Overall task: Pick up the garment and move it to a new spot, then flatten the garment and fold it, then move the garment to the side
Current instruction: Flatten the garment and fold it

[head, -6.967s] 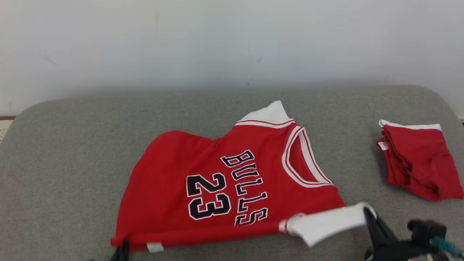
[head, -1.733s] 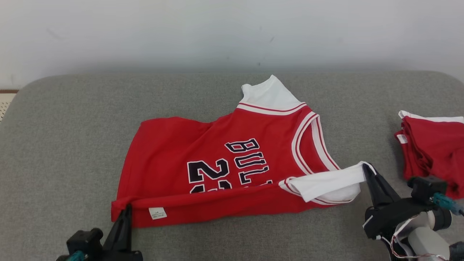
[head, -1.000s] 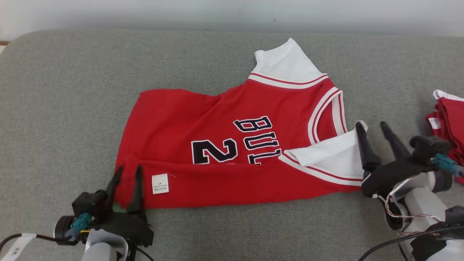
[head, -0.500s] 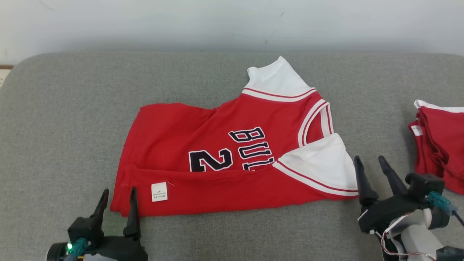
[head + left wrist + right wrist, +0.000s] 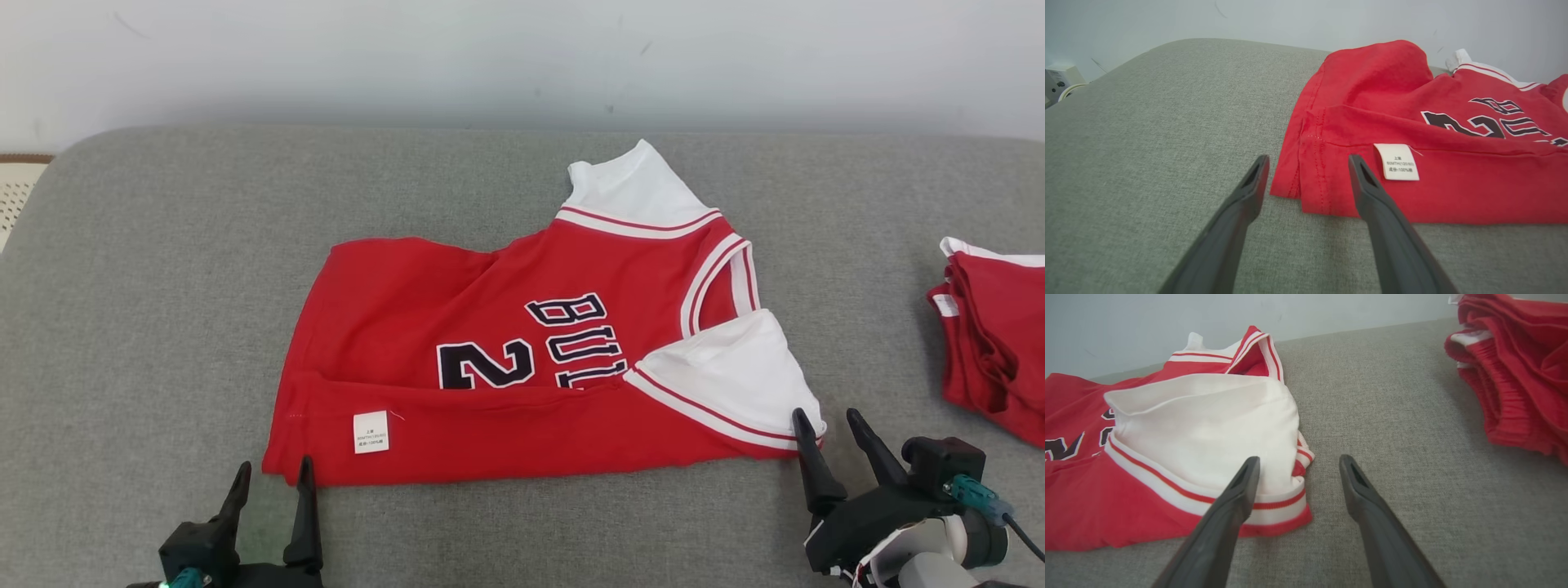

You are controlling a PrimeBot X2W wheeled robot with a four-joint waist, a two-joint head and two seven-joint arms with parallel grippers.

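At seven o'clock the left gripper is hovering, fingers released, beside the hem corner of the jersey, which is lying centrally on the cushion with its near edge folded over; at five o'clock the right gripper is gaping by the white sleeve, likely moving in to grip the jersey's corner.

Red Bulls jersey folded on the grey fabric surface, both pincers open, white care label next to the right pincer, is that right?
Not quite: the care label lies by the left pincer, as the left wrist view shows. The rest holds.
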